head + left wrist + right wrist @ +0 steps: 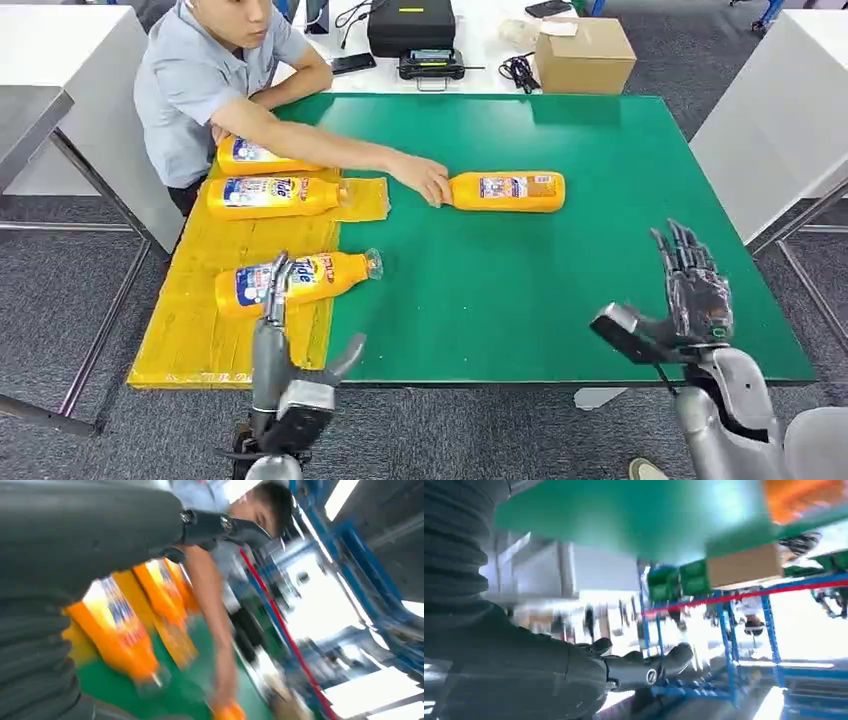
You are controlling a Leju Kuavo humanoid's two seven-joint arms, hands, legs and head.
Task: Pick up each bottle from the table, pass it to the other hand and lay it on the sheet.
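Note:
Three orange bottles lie on the yellow sheet [200, 330] at the table's left: one at the back [255, 158], one in the middle [272, 195], one nearest me [300, 280]. A fourth orange bottle [507, 191] lies on the green table [560, 280], and a person's hand [425, 180] touches its cap end. My left hand [280, 350] is raised at the front edge, just before the nearest bottle, fingers apart and holding nothing. My right hand [690, 290] hovers open over the front right corner. The left wrist view shows blurred bottles [120, 635] and the person's arm [210, 605].
A person in a grey shirt [195, 80] sits at the table's far left, arm stretched across it. Behind the table stand a cardboard box [583, 55], a black case [410, 25] and cables. White tables flank both sides.

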